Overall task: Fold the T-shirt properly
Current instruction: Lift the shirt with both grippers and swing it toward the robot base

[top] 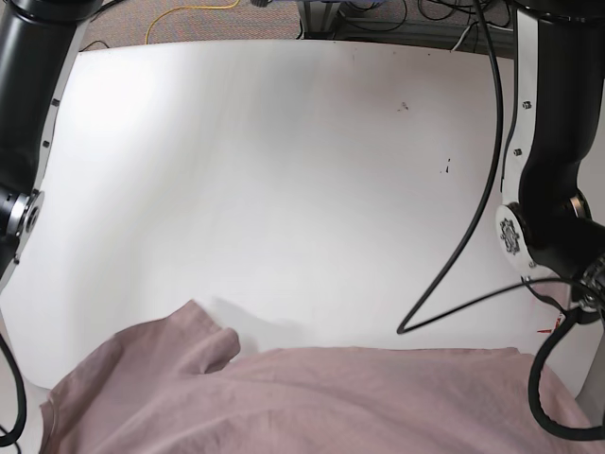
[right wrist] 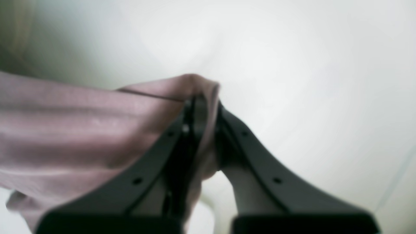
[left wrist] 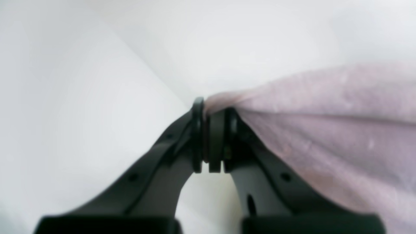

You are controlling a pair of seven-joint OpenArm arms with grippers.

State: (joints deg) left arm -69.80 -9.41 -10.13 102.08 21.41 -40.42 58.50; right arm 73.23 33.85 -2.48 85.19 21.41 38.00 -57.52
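Left claw (left wrist: pixel 211 136) and right claw (right wrist: pixel 203 130) each pinching T-shirt (top: pixel 312 402) edge, spread widthwise

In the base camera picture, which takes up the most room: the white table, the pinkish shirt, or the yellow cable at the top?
1. White table.
2. T-shirt, partly cut off by the frame, so it only looks smaller.
3. Yellow cable, by far the smallest.
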